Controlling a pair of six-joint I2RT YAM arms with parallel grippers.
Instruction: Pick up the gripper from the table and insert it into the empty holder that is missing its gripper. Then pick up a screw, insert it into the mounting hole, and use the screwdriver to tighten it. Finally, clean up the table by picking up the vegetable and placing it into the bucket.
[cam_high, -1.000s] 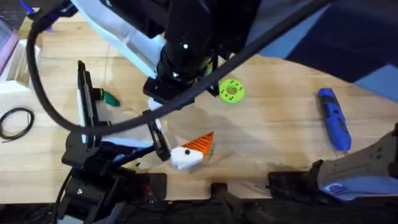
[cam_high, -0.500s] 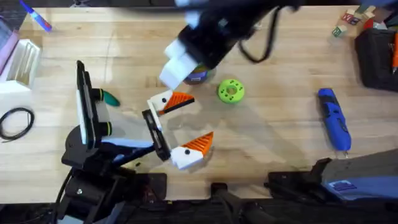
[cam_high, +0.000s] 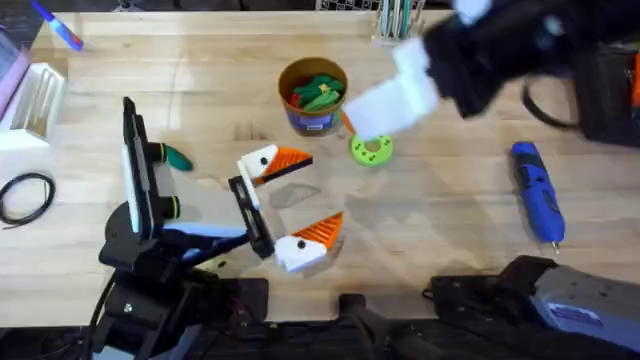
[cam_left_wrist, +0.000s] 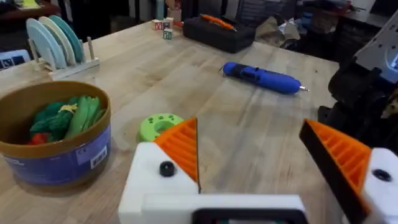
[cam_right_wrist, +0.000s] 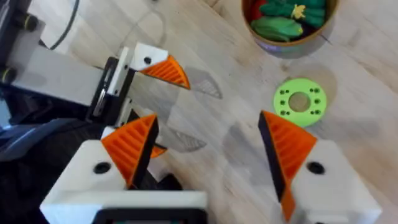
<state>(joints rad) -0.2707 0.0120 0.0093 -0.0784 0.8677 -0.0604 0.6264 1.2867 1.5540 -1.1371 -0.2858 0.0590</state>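
1. The gripper (cam_high: 272, 163) sat seated on the holder (cam_high: 250, 215), beside a second orange-fingered block (cam_high: 308, 243).
2. The bucket (cam_high: 312, 96) held green vegetables (cam_high: 318, 92); another vegetable (cam_high: 178, 157) lay by the stand.
3. The screwdriver (cam_high: 538, 190) lay well to the right.
4. The right gripper (cam_right_wrist: 205, 149) hovered with jaws apart, empty.
5. The left gripper (cam_left_wrist: 267, 162) likewise stood wide, empty.

The bucket (cam_high: 313, 95) holds green pieces; the screwdriver (cam_high: 537, 190) lies well apart.
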